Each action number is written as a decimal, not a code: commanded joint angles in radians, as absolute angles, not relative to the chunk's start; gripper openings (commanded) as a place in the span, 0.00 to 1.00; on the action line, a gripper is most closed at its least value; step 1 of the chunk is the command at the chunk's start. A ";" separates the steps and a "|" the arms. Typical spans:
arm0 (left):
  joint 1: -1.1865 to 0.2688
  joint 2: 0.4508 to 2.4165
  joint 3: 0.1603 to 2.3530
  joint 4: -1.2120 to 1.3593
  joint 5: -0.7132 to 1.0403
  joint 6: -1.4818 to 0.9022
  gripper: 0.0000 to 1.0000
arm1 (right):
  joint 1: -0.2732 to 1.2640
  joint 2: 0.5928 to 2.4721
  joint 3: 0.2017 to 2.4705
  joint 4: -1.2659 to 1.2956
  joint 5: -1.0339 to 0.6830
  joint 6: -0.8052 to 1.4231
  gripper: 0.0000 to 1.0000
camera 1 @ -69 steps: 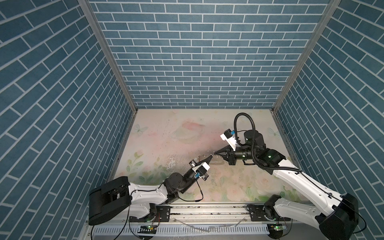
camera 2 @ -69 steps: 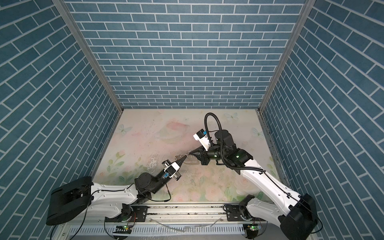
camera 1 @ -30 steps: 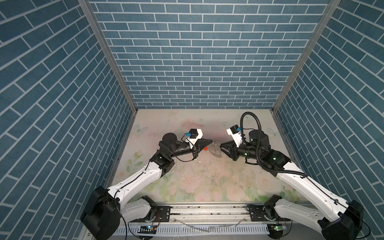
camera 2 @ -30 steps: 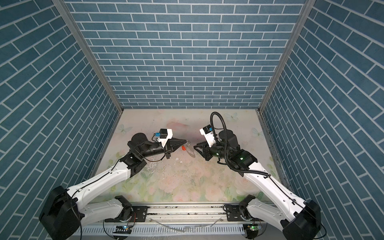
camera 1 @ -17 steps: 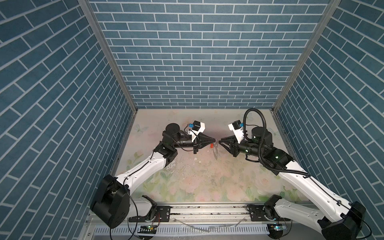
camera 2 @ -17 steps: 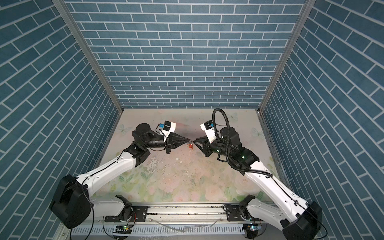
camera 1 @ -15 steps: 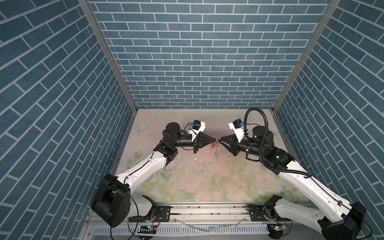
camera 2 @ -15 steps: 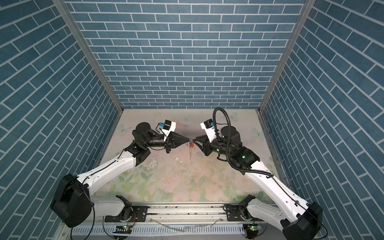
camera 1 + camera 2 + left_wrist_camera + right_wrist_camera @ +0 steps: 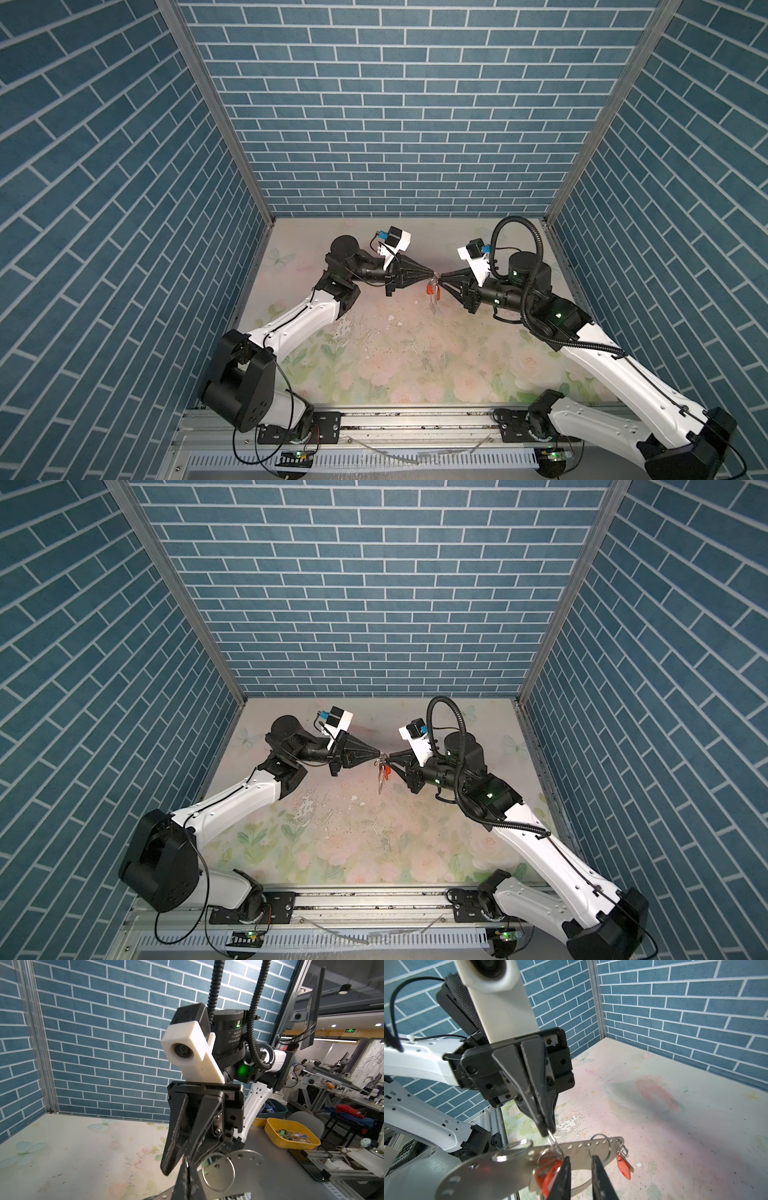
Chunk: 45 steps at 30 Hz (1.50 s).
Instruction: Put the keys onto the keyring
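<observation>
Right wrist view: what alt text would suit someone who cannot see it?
The left gripper, shut, pinches a thin wire ring on a flat silver keyring dotted with holes, which carries two red tags. The right gripper, open, sits just in front of it. Behind lie a floral table and blue brick walls.

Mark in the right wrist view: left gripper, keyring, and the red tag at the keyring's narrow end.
left gripper (image 9: 547, 1129): right wrist view, between its shut fingertips.
keyring (image 9: 500, 1174): right wrist view, bare metal of the wide end.
red tag (image 9: 624, 1165): right wrist view, middle of the tag body.
</observation>
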<state>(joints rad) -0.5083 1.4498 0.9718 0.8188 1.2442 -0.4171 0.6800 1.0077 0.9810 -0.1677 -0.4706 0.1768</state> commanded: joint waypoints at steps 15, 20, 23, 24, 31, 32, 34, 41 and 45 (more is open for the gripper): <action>-0.456 1.582 1.035 1.405 1.299 -0.884 0.00 | 0.684 0.974 1.054 -0.118 -0.468 0.138 0.23; -0.457 1.580 1.032 1.405 1.297 -0.886 0.00 | 0.683 1.008 1.074 -0.073 -0.475 0.134 0.30; -0.456 1.575 1.027 1.406 1.295 -0.886 0.00 | 0.683 1.025 1.092 -0.064 -0.480 0.126 0.31; -0.456 1.572 1.025 1.405 1.295 -0.886 0.00 | 0.684 1.031 1.096 -0.063 -0.485 0.122 0.31; -0.456 1.556 1.017 1.405 1.293 -0.882 0.00 | 0.683 1.067 1.120 -0.050 -0.515 0.114 0.30; -0.456 1.554 1.017 1.405 1.293 -0.881 0.00 | 0.682 1.071 1.120 -0.047 -0.518 0.114 0.29; -0.457 1.552 1.015 1.405 1.292 -0.880 0.00 | 0.683 1.074 1.121 -0.038 -0.527 0.114 0.27; -0.456 1.548 1.011 1.405 1.291 -0.879 0.00 | 0.683 1.087 1.124 -0.015 -0.571 0.116 0.24; -0.457 1.546 1.011 1.405 1.291 -0.880 0.00 | 0.683 1.094 1.124 -0.005 -0.587 0.120 0.20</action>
